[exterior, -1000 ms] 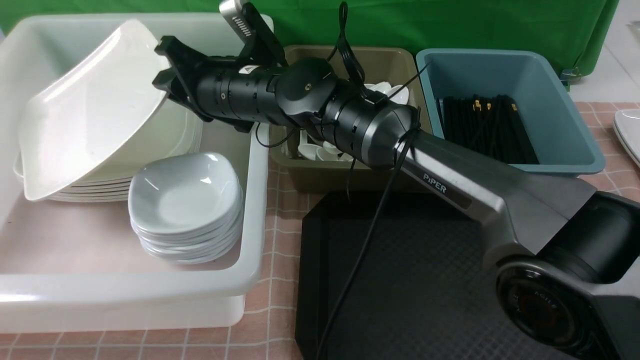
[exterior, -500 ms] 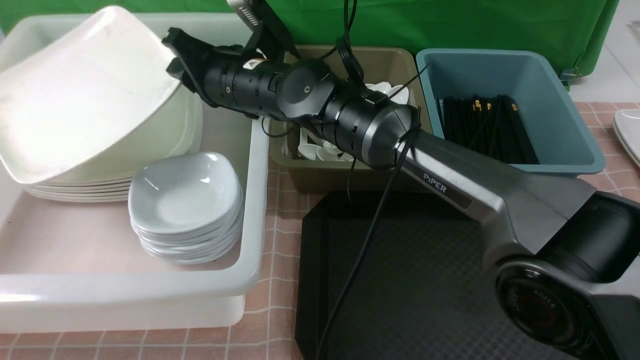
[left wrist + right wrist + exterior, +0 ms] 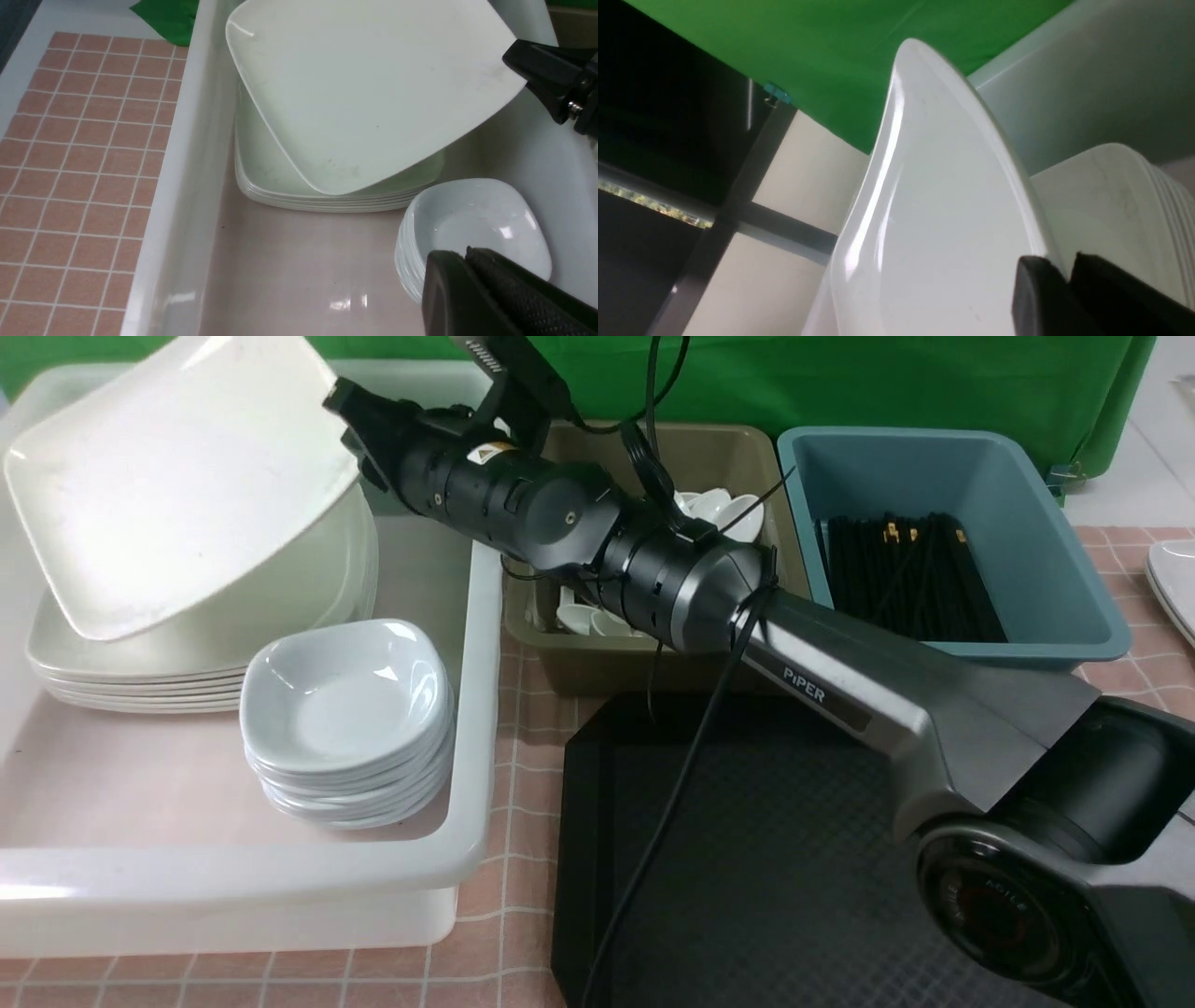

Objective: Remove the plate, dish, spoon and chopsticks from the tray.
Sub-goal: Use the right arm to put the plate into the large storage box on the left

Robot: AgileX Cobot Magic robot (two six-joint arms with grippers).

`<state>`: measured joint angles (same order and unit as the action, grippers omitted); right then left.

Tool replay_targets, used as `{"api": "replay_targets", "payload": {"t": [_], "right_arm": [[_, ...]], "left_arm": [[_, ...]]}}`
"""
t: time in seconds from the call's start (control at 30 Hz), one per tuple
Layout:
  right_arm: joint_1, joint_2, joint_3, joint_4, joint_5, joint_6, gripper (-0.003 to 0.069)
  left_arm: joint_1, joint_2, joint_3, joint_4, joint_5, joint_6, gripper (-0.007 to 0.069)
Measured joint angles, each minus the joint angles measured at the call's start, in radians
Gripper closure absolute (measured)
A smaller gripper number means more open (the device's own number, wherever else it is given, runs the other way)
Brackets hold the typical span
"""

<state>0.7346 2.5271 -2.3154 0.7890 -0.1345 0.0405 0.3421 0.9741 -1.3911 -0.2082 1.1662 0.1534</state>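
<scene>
My right gripper (image 3: pixel 347 413) is shut on one corner of the large white plate (image 3: pixel 177 476), which it holds steeply tilted over a stack of like plates (image 3: pixel 187 658) in the white tub (image 3: pixel 280 882). The plate's low corner (image 3: pixel 336 186) is down at the stack; whether it touches I cannot tell. My left gripper (image 3: pixel 467 254) is shut and empty, high above a stack of small bluish-white dishes (image 3: pixel 345 695). The black tray (image 3: pixel 794 896) shows a bare floor. White spoons (image 3: pixel 719 509) lie in the olive tub. Black chopsticks (image 3: pixel 901 574) lie in the blue tub.
The olive tub (image 3: pixel 653 667) and the blue tub (image 3: pixel 1055 639) stand behind the tray. My right arm (image 3: pixel 840 700) reaches across the tray and the olive tub. Another white plate (image 3: pixel 1176 579) peeks in at the far right edge.
My right gripper has risen and swung toward the back with the plate. The plate has turned and its low edge has lifted up along the stack. The left gripper has stayed shut.
</scene>
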Motion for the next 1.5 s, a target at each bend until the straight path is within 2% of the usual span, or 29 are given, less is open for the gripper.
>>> {"api": "replay_targets", "payload": {"t": [0.17,0.37,0.53,0.73,1.0,1.1,1.17,1.2,1.27,1.5], "right_arm": [[-0.003,0.0,0.0,-0.001,-0.001,-0.156,0.0535],[-0.003,0.0,0.0,-0.001,-0.02,-0.278,0.0537],[-0.003,0.002,0.0,-0.005,-0.112,-0.426,0.055],[-0.002,0.002,0.0,-0.001,-0.099,-0.58,0.0565],[-0.003,0.002,0.0,0.009,-0.127,-0.652,0.0545],[-0.004,0.005,0.0,0.009,-0.136,-0.654,0.0514],[-0.009,0.016,-0.001,0.01,-0.143,-0.655,0.0427],[-0.01,0.015,-0.001,0.01,-0.143,-0.655,0.0419],[-0.014,0.026,-0.001,0.01,-0.147,-0.655,0.0329],[-0.017,0.018,-0.001,0.012,-0.097,-0.685,0.0299]], "left_arm": [[0.0,0.0,0.0,-0.02,0.0,0.001,0.0606],[0.0,0.0,0.0,-0.02,0.001,0.003,0.0606],[0.0,0.0,0.0,-0.02,0.001,0.003,0.0606],[0.0,0.0,0.0,-0.025,0.001,0.004,0.0606],[0.0,0.0,0.0,-0.027,0.011,0.007,0.0606],[0.0,0.0,0.0,-0.027,0.011,0.007,0.0606],[0.0,0.0,0.0,-0.027,0.011,0.007,0.0606],[0.0,0.0,0.0,-0.027,0.011,0.007,0.0606],[0.0,0.0,0.0,-0.028,0.011,0.007,0.0606],[0.0,0.0,0.0,-0.028,0.012,0.009,0.0606]]}}
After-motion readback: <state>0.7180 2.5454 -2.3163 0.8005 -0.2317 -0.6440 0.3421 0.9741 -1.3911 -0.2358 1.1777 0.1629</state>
